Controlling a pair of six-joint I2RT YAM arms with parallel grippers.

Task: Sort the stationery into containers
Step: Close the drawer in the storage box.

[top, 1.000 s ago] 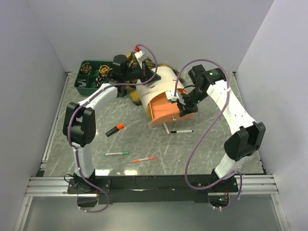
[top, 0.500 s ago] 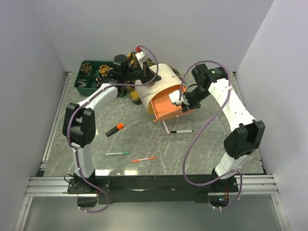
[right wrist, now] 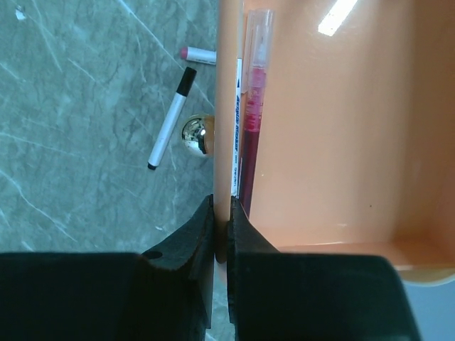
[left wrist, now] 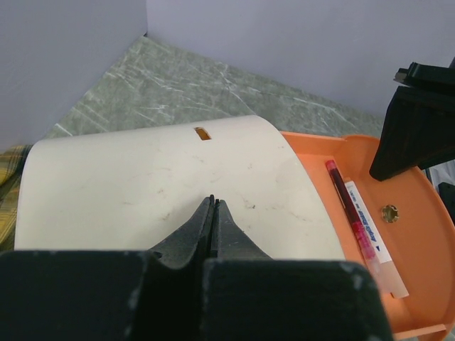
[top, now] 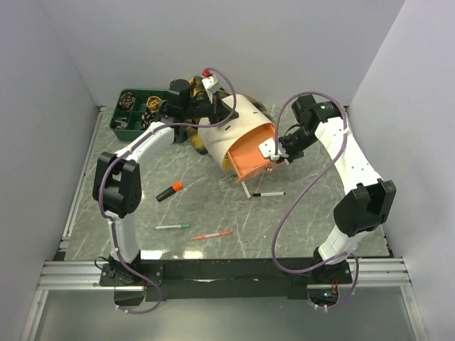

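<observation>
Cream drum [top: 238, 119] lies on its side at the far middle of the desk [top: 306, 213], orange inner tray [top: 250, 153] protruding from its open end. Left tool [left wrist: 214, 204] clenched on nothing, tips pressed to the drum's cream wall. Right tool [right wrist: 221, 207] grasps the tray's thin side wall, one finger each side. Red pen [right wrist: 252, 106] lies inside the tray along that wall. Loose on the desk: black-capped marker [top: 268, 194] just beside the tray, highlighter [top: 169, 190] with orange cap, green-tipped pen [top: 173, 226] and red-tipped pen [top: 212, 234] nearer the arm bases. Dark green tray [top: 122, 129] far left, some compartments filled. Plaid cloth [top: 193, 141] shows beside the drum
</observation>
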